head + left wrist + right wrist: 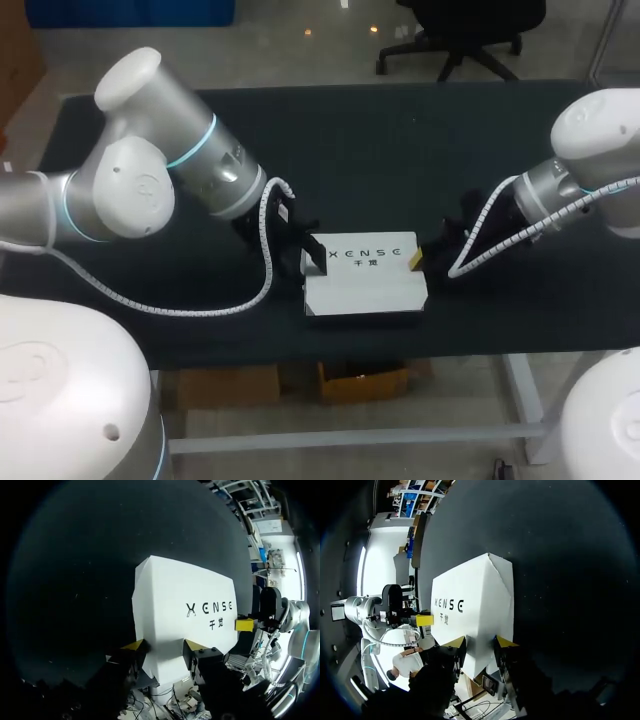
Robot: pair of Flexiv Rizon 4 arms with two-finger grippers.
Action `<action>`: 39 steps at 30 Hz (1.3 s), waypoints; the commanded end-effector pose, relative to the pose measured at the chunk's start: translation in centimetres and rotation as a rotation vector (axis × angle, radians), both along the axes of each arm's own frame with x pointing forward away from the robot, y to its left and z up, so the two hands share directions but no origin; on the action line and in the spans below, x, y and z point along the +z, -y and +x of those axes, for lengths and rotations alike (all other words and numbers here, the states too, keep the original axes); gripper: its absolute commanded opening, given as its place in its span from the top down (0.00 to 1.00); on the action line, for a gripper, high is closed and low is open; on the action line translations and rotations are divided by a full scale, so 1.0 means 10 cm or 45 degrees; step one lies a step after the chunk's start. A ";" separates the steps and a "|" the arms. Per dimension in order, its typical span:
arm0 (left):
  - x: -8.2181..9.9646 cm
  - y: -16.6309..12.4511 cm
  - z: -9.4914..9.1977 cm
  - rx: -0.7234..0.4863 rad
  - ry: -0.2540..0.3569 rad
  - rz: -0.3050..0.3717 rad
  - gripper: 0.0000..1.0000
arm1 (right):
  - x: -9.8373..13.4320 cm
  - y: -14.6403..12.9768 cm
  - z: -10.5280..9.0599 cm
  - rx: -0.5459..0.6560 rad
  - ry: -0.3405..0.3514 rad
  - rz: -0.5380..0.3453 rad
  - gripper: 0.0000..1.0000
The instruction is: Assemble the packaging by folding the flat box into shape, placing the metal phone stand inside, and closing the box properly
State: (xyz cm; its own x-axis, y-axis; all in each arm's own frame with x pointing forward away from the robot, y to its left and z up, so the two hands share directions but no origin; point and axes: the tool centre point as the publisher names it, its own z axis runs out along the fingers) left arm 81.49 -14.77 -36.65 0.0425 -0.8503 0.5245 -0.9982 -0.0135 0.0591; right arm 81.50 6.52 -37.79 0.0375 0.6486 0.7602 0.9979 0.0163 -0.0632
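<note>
Box [365, 282]: position, please?

"Entry: white, printed face up, lying on the dark table [380, 150] near its front edge, between the two arms. Left arm [150, 180] comes to its left end, right arm [590, 150] to its right end."

"Grippers?"

"Left gripper [164, 647]: jaws set narrow, the box's end pinched between them, a yellow tip against each side. Right gripper [479, 641]: likewise, clamped on the opposite end."

"Step in hand?"

"Judged: forming the box. It has some height and a creased front panel, but I cannot tell whether the ends are tucked. Metal phone stand: not visible in any view, so I cannot say it is inside."

"Next move?"

"It probably calls for both ends to be held square while the panels are pressed along their creases, evenly, so the card neither buckles nor skids on the table. One arm would then have to let go to bring the stand."
</note>
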 end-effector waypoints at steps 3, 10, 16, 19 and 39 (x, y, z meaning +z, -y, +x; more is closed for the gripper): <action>0.03 0.05 0.03 -0.001 -0.011 0.017 0.51 | 0.05 -0.02 0.02 0.005 -0.011 -0.003 0.66; 0.05 0.06 0.02 0.000 -0.014 0.026 0.51 | 0.05 -0.01 -0.01 0.001 -0.023 0.004 0.66; 0.07 0.06 0.02 0.002 -0.019 0.033 0.51 | 0.04 -0.01 -0.01 0.003 -0.036 0.015 0.66; 0.09 0.06 0.01 0.004 -0.019 0.034 0.52 | 0.05 -0.01 -0.02 0.004 -0.038 0.019 0.66; 0.16 0.06 0.04 0.004 -0.074 0.027 0.53 | 0.14 -0.06 0.00 0.009 -0.082 0.030 0.67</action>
State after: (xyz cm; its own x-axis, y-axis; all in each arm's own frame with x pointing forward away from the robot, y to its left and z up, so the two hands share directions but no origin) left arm 81.59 -14.94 -35.11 0.0762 -0.8589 0.5065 -0.9937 -0.0236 0.1094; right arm 81.24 6.72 -36.43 0.0824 0.6330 0.7697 0.9926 0.0171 -0.1204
